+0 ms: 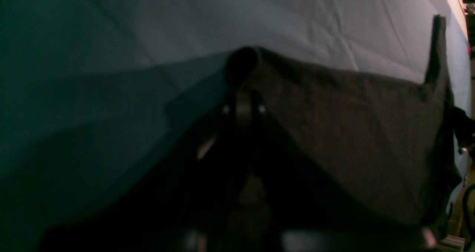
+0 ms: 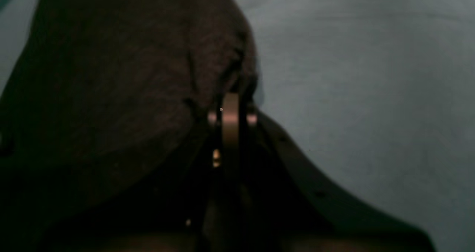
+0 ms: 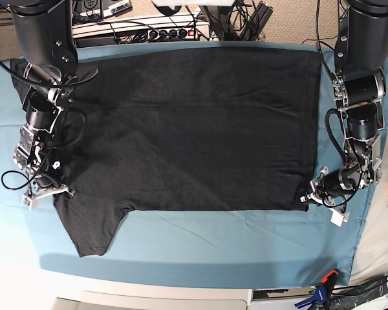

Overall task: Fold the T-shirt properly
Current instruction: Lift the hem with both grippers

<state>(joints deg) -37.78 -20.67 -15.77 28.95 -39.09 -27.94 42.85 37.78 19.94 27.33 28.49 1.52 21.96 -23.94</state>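
T-shirt (image 3: 194, 129) in both grippers (edges)

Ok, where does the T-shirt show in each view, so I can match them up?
Left wrist: T-shirt fills centre and right, an edge pinched in the shut jaws at mid-frame.
Right wrist: T-shirt covers the left half, bunched at the shut jaws.
Base: T-shirt lies spread across the middle.
Shared landmark: the teal table cloth underneath.
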